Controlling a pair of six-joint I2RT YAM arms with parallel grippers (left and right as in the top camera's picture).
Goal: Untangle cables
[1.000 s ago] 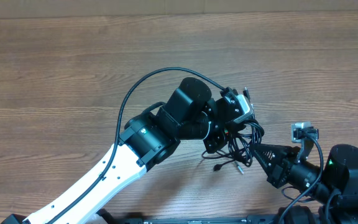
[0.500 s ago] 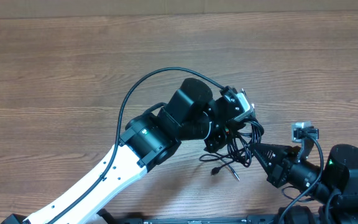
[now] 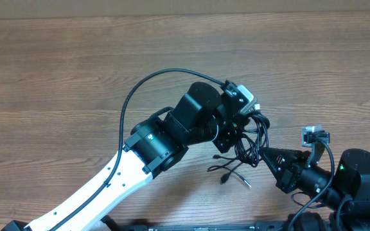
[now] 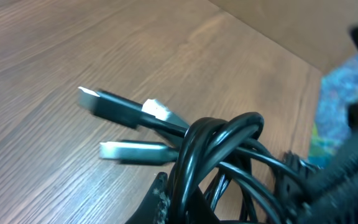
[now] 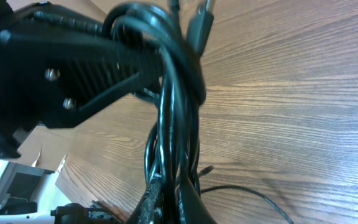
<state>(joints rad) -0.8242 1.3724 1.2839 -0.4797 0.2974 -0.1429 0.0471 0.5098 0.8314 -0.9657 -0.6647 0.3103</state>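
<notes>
Right gripper (image 3: 266,154) nearest base: jaws clamped on lower strands of cables (image 3: 252,142), likely anchoring the bundle. Cables strung between both grippers, right of centre over table (image 3: 56,64). Plug ends (image 3: 227,174) trail low; table contact unclear. Beyond, left gripper (image 3: 234,133): jaws clamped on the loop, likely pulling opposite to loosen knot.

Hidden grips, cropped fingers, blurred edges

From overhead the left arm (image 3: 166,138) is covering the tips of the left gripper (image 5: 143,62), and the cables (image 3: 250,142) are bunching too tightly for me to be counting strands. The left wrist view's bottom edge is cutting off its fingers (image 4: 158,200), and its right side is blurring into shapeless black and blue. The right wrist view's bottom edge is cropping the right gripper (image 5: 173,204), so I am not seeing where the cables are ending.
</notes>
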